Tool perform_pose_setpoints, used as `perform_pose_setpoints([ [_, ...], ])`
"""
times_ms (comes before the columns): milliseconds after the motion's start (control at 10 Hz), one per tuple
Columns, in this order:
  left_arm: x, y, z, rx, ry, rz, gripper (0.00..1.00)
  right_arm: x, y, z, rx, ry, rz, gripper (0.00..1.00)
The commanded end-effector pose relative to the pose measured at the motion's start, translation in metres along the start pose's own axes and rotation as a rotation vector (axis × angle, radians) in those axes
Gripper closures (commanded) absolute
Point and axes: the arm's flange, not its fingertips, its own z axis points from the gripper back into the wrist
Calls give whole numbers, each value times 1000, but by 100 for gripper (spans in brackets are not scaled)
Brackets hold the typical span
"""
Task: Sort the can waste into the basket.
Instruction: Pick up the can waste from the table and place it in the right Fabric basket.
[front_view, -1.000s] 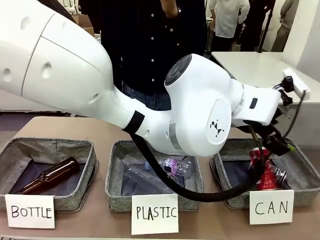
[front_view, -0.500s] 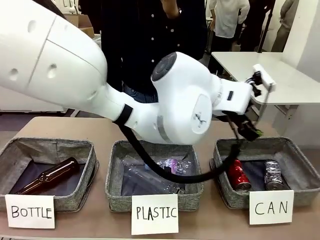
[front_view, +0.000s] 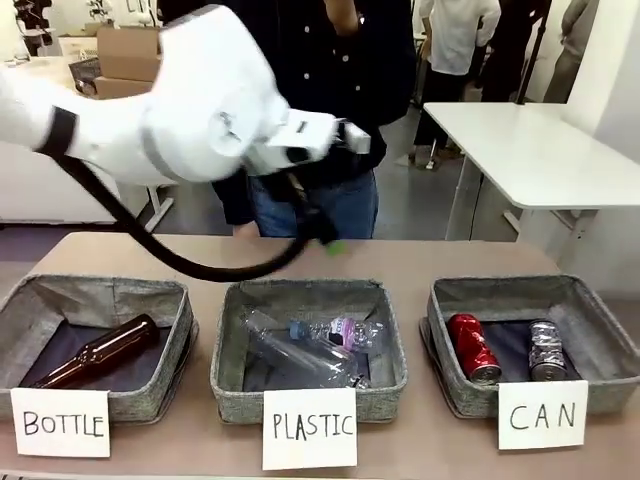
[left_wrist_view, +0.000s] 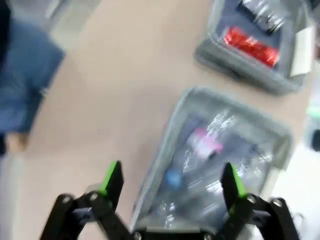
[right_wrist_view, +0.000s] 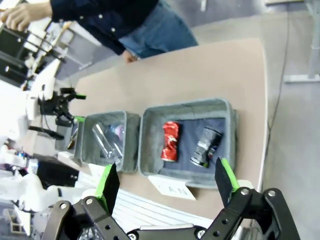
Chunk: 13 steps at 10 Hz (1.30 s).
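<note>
Two cans lie side by side in the grey CAN basket (front_view: 505, 286) at the right: a red can (front_view: 473, 346) and a silver-and-black can (front_view: 546, 349). A white "CAN" card (front_view: 541, 414) stands before the basket. My left gripper (front_view: 326, 234) hangs above the table behind the middle bin, well left of the cans. Its wrist view shows the left gripper (left_wrist_view: 171, 180) open and holding nothing, with the red can (left_wrist_view: 250, 45) far off. My right gripper (right_wrist_view: 166, 180) is open high above the basket (right_wrist_view: 185, 106), looking down on the red can (right_wrist_view: 170, 141) and the silver-and-black can (right_wrist_view: 205, 146).
A "PLASTIC" bin (front_view: 228, 375) holds clear bottles (front_view: 310, 345). A "BOTTLE" bin (front_view: 178, 345) holds a brown glass bottle (front_view: 100, 350). A person (front_view: 310, 100) stands at the far edge. A white table (front_view: 530, 140) is behind at right.
The red can dropped from my left gripper into the CAN basket. The left arm then swung left, away from the basket to behind the middle bin.
</note>
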Motion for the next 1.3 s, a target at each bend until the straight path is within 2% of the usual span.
perform_pose_setpoints([
  [0,-41,42,28,-7,54,212,0,23,52,-61,-18,-16,-6,0],
  [100,-74,74,46,-9,36,367,0,30,79,-97,1,2,-8,0],
  [200,-107,104,70,-105,4,532,0,35,101,-132,11,18,-3,0],
  [300,-142,129,94,-145,-63,692,0,41,120,-161,30,35,-8,0],
  [500,-225,164,142,-348,-226,937,0,53,150,-206,116,28,-65,0],
  [700,-301,176,180,-544,-506,1087,0,63,158,-229,210,48,-128,0],
  [800,-330,175,192,-596,-644,1142,0,66,156,-238,254,99,-133,0],
  [900,-349,170,196,-636,-755,1161,0,72,149,-245,209,196,-185,0],
  [1000,-352,168,181,-566,-807,1081,0,77,147,-245,153,266,-195,0],
  [1100,-349,183,208,-601,-590,1146,0,60,155,-244,199,121,-140,0],
  [1200,-349,183,208,-601,-590,1146,0,60,155,-244,199,121,-140,0],
])
